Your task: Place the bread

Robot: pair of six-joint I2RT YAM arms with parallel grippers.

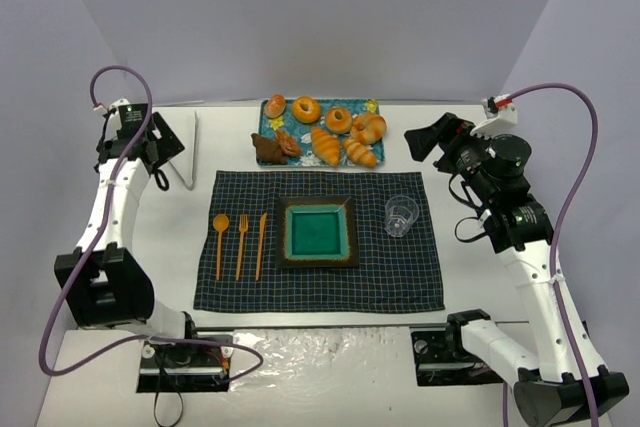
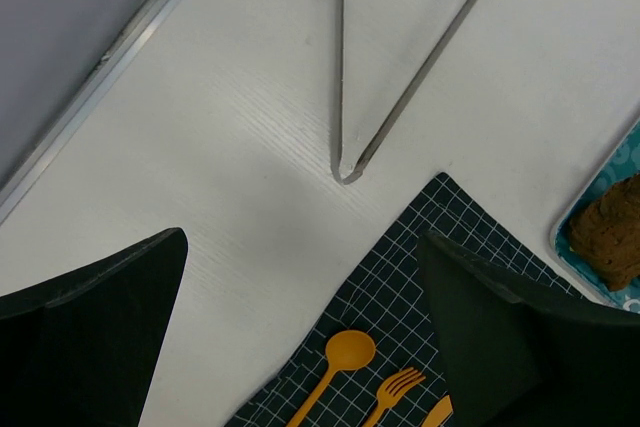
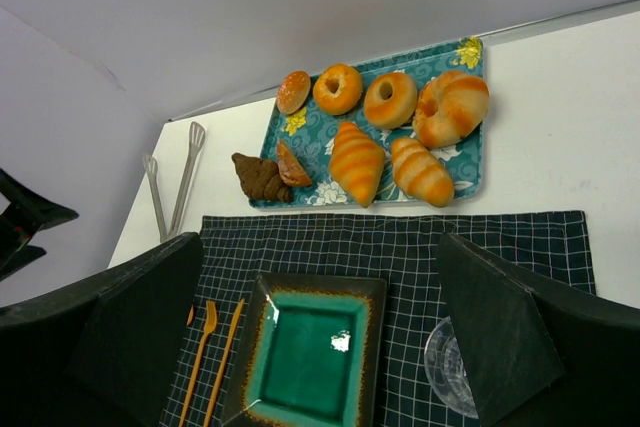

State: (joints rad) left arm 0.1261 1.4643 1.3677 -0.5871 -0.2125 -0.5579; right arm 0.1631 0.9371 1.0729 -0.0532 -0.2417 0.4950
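You have the bread (image 3: 260,178) lying at the near left corner of the tray (image 3: 305,137), just beside a smaller reddish-brown roll (image 3: 292,163). It is the darkest piece there: chocolate-brown, matt, ridged across its back and tapering like a croissant. The left wrist view shows its surface rough and crumbly.

Tray: rectangular, teal, with a pale floral pattern. It also carries two glossy golden croissants (image 3: 357,162) with orange stripes, two ring-shaped pastries (image 3: 338,88), a large striped round bun (image 3: 452,107) and a small round bun (image 3: 293,91).

Left of the tray lie metal tongs (image 2: 345,162), thin and V-shaped, on the white woodgrain table (image 2: 250,147).

Nearer the arms, a dark checked cloth placemat (image 1: 320,292) holds a square plate (image 1: 283,237) with a glazed teal centre and a brown rim, a clear ribbed glass (image 1: 401,215), and an orange spoon (image 1: 220,237), fork (image 1: 241,242) and knife (image 1: 261,242).

Your left gripper (image 2: 300,242) hangs above the mat's far left corner, jaws spread wide and holding nothing. Your right gripper (image 3: 320,242) also stands wide apart with nothing between its fingers, well apart from the bread.
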